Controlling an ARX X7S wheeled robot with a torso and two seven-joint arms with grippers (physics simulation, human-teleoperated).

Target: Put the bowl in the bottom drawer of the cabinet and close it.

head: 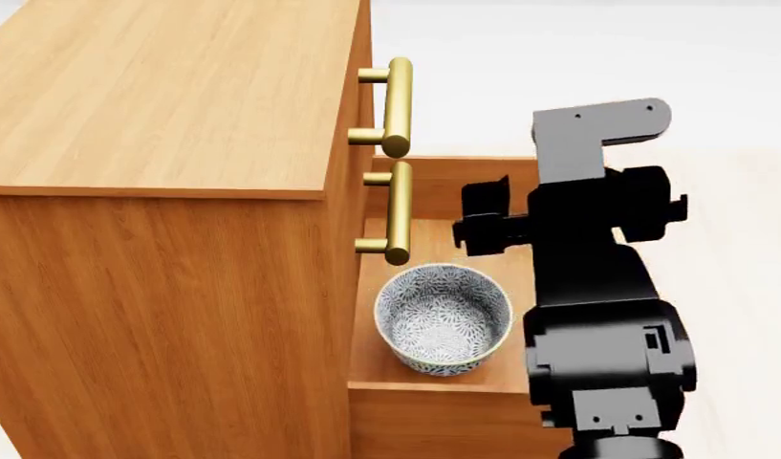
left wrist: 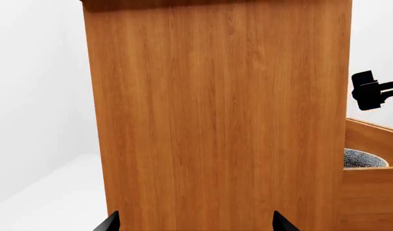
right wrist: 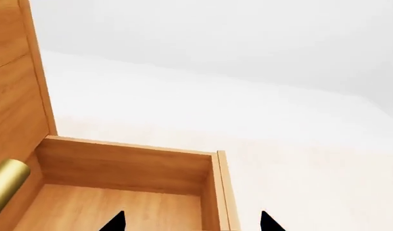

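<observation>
A plain white floor and pale walls surround the scene, with nothing else on the floor in view. The cabinet [head: 173, 191], a tall honey-brown box, fills the left of the head view, and its side panel takes up most of the left wrist view. Its bottom drawer [head: 428, 392] stands pulled out, open to above, while the two upper drawers sit shut, their brass handles [head: 397, 96] stacked over the open box. The right arm [head: 600, 316] rises in front of the drawer's right wall, its right tool [right wrist: 191, 222] hanging above the drawer's far part with both tips spread and nothing between them. The left tool [left wrist: 195, 222] faces the cabinet's side, tips likewise set wide apart and bare. The bowl [head: 443, 317] rests upright on the drawer floor, toward the near side and just under the lower of the two handles, apart from both tools.

Placing looks finished, so the step in hand is closing. I judge the next move calls for lifting the right arm clear of the drawer's walls, then bringing a tool to the drawer front, which is its right wall in the head view, and pushing it squarely toward the cabinet so the bowl stays put.
</observation>
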